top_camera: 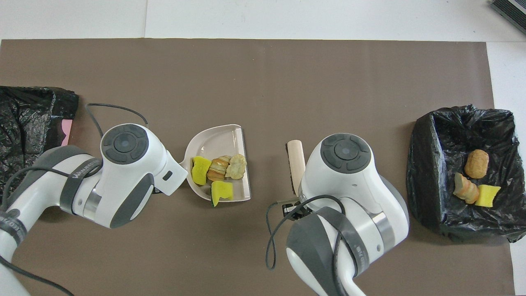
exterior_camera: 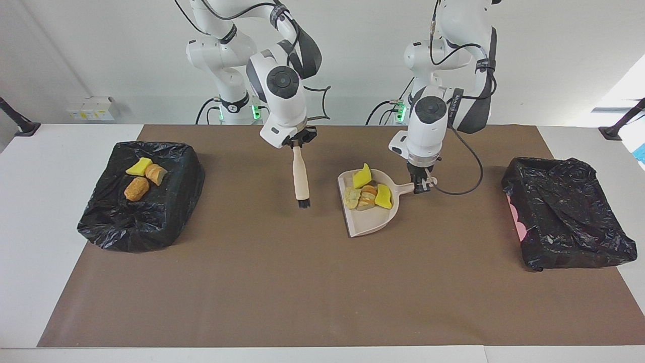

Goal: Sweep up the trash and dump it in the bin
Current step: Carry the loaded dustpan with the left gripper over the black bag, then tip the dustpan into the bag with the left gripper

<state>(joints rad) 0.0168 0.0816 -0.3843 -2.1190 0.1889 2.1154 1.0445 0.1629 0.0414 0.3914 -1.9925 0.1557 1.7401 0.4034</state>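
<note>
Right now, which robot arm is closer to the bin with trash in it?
Right. Its end effector holds the brush toward that bin; the left end effector holds the dustpan, toward the other bin.

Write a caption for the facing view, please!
Left hand holds dustpan of trash; right hand holds brush.

Left tool [exterior_camera: 422, 182] grips dustpan [exterior_camera: 370, 214] holding trash [exterior_camera: 368, 194]; right tool [exterior_camera: 298, 141] grips brush [exterior_camera: 301, 176].
</note>
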